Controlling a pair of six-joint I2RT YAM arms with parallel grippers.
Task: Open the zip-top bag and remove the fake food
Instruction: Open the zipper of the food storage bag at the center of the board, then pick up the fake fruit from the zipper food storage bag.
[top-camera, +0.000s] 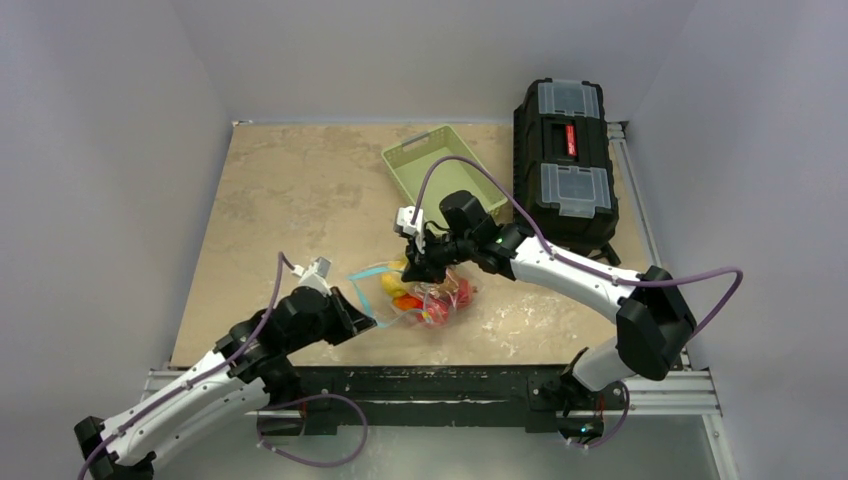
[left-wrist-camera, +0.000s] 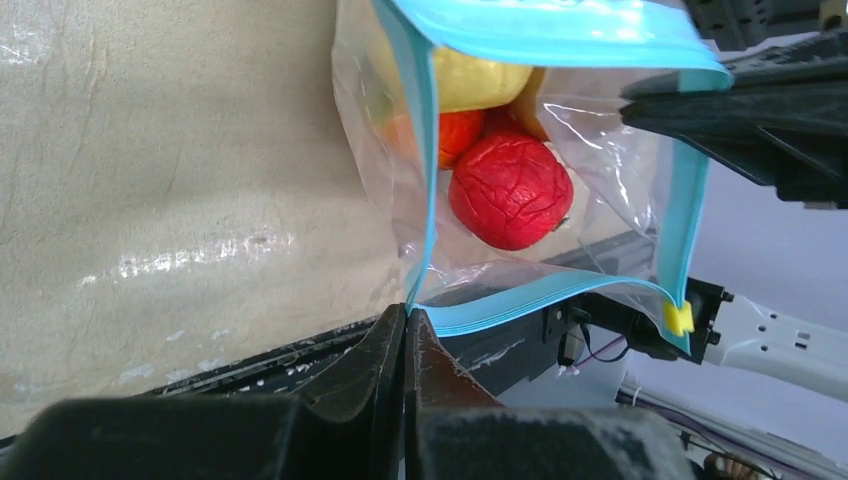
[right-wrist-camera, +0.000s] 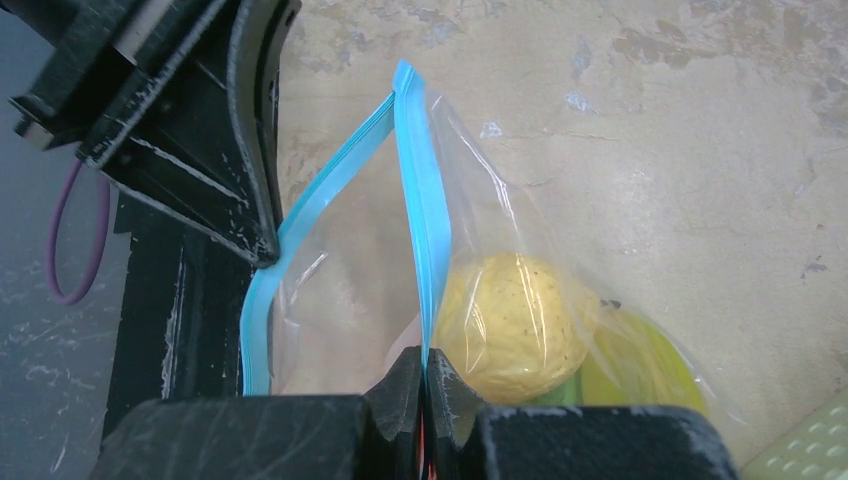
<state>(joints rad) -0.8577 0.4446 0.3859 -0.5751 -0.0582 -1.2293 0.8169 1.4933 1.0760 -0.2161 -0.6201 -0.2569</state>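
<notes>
On the mottled worktop (top-camera: 280, 200), my left fingers (left-wrist-camera: 385, 355) and right fingers (right-wrist-camera: 405, 385) clamp the crinkly zip-top bag (left-wrist-camera: 610, 170) of glossy fake food (left-wrist-camera: 510, 190).

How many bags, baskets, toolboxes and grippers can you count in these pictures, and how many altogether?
bag: 1
basket: 1
toolbox: 1
grippers: 2, the left gripper and the right gripper
total: 5

Robot lab test cell: plain grey enclosure walls (top-camera: 100, 150), aluminium rail frame (top-camera: 660, 405), black toolbox (top-camera: 565, 160).
</notes>
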